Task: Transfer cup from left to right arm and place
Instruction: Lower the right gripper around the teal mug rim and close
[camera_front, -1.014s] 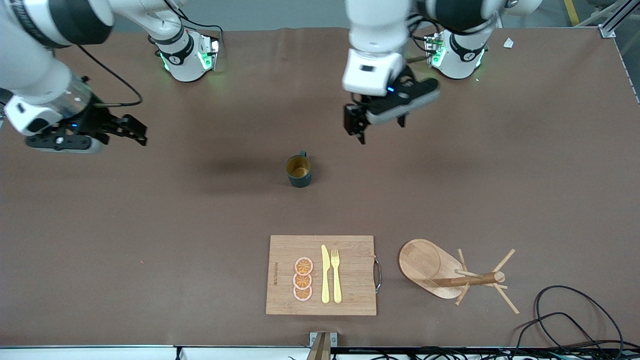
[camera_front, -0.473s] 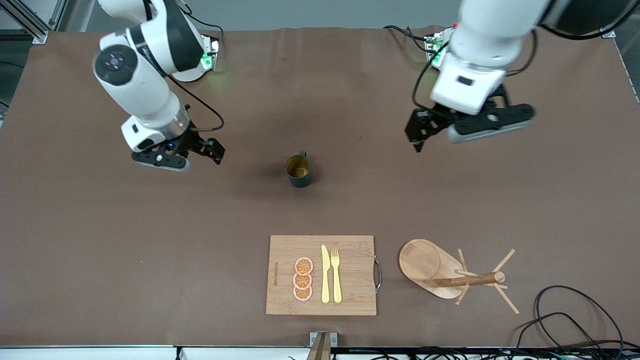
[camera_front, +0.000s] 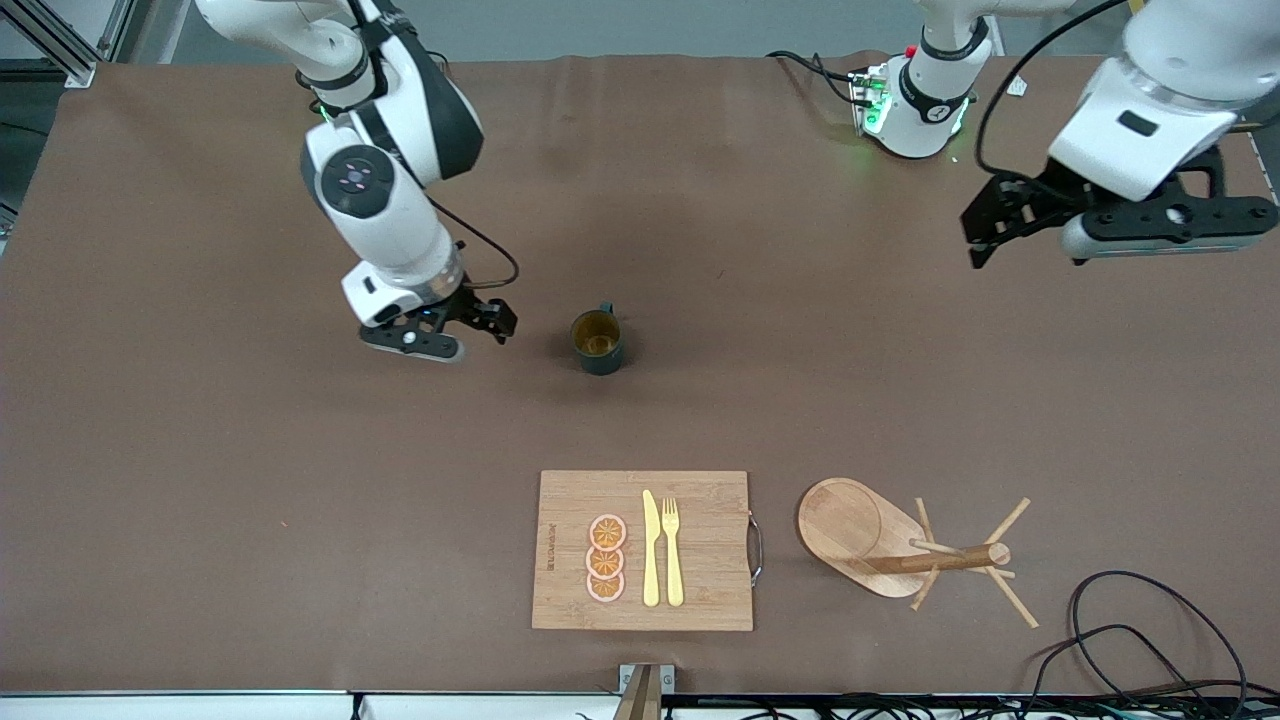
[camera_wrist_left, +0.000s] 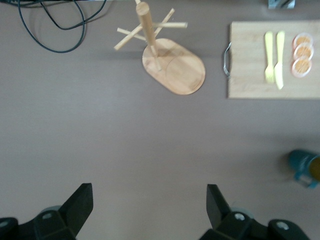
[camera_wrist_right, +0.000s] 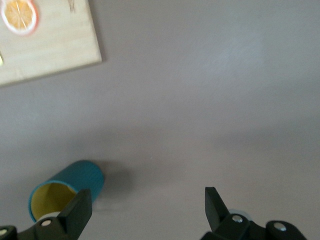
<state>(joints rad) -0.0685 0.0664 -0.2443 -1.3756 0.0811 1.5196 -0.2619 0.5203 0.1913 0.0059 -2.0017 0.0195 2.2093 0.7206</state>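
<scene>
Standing upright on the brown table mat (camera_front: 200, 450), the cup (camera_front: 598, 342) lies farther from the front camera than the wooden board (camera_front: 700, 500). The right gripper (camera_front: 490, 322), jaws apart, has swung in just beside it, likely lining up a grasp. The left gripper (camera_front: 985, 225), jaws also apart, has withdrawn toward its own table end.

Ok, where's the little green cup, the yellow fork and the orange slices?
cup (camera_front: 598, 342), front view, on its ochre inside.
yellow fork (camera_front: 672, 560), front view, on its handle.
orange slices (camera_front: 606, 559), front view, on the middle slice of the three.
</scene>
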